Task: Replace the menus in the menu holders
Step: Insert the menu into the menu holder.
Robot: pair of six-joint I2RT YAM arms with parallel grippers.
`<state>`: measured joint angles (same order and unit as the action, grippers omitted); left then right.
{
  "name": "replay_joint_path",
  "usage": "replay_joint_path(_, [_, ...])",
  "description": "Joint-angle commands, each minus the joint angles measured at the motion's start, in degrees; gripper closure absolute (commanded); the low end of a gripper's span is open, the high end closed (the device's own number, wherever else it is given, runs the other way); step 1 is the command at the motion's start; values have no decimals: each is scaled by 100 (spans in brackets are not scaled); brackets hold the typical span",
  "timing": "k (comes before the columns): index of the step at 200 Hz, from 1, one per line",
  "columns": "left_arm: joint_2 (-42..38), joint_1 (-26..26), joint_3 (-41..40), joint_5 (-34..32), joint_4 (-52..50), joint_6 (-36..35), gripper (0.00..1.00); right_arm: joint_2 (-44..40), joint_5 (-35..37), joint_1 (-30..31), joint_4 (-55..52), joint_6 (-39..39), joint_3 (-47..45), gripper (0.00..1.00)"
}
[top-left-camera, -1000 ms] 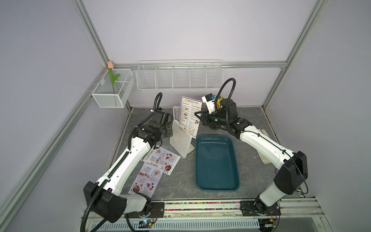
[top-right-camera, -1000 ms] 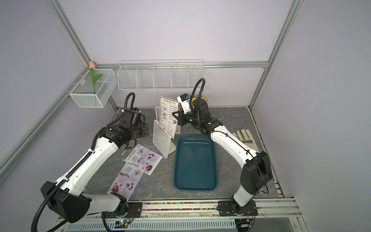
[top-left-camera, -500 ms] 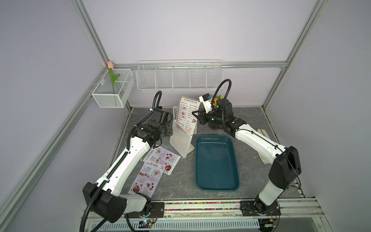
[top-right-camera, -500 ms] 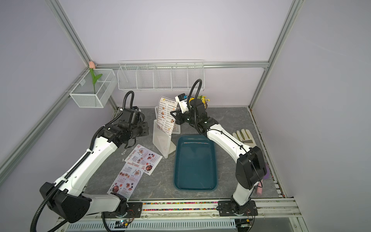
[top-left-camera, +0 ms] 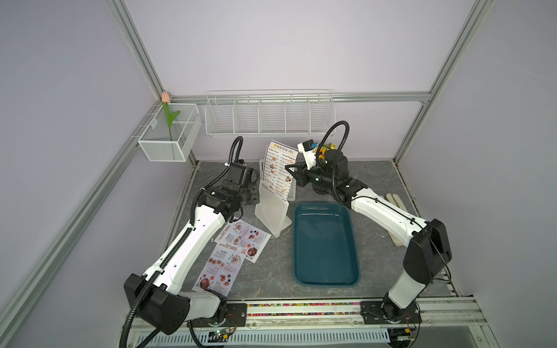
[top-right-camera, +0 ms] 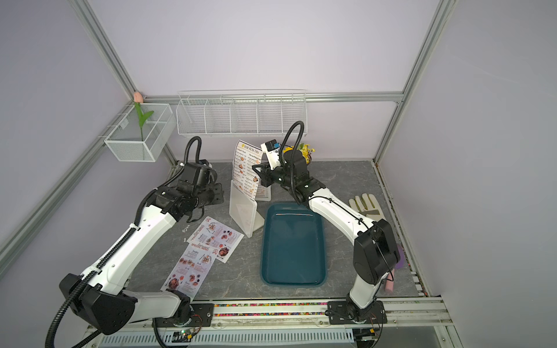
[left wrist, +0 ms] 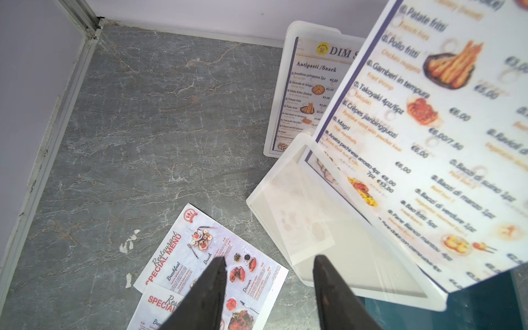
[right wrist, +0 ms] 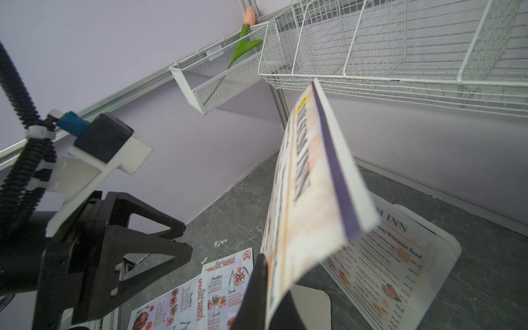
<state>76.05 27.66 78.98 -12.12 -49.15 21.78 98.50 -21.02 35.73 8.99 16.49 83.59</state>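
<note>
Since a second ago, my right gripper (top-left-camera: 291, 175) has shifted leftward with its sheet. Its fingers (right wrist: 254, 285) pinch the side edge of the DIM SUM INN menu (top-left-camera: 277, 168), whose lower end sits in the upright menu holder (top-left-camera: 272, 214); I judge I'm pushing it in. My left gripper (left wrist: 270, 258) hangs beside it, fingers apart and empty. Two Restaurant SPECIAL MENU sheets (left wrist: 183, 243) wait on the table (top-left-camera: 271, 271).

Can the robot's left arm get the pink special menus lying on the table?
Probably yes. The open left end effector hangs close by the special menus, which lie flat with nothing else on them.
</note>
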Motion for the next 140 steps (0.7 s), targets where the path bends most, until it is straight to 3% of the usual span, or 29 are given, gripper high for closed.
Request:
replay_joint_path(1, [-79,6,38,8,-1,-54,48,-146,11,39,226,20,-176,93])
replay_joint_path(66, [-34,4,33,38,55,-62,48,-418,-15,113,607,168,-596,89])
replay_joint_path(140, [120,3,241,128,-9,-104,48,-542,36,180,786,328,-767,93])
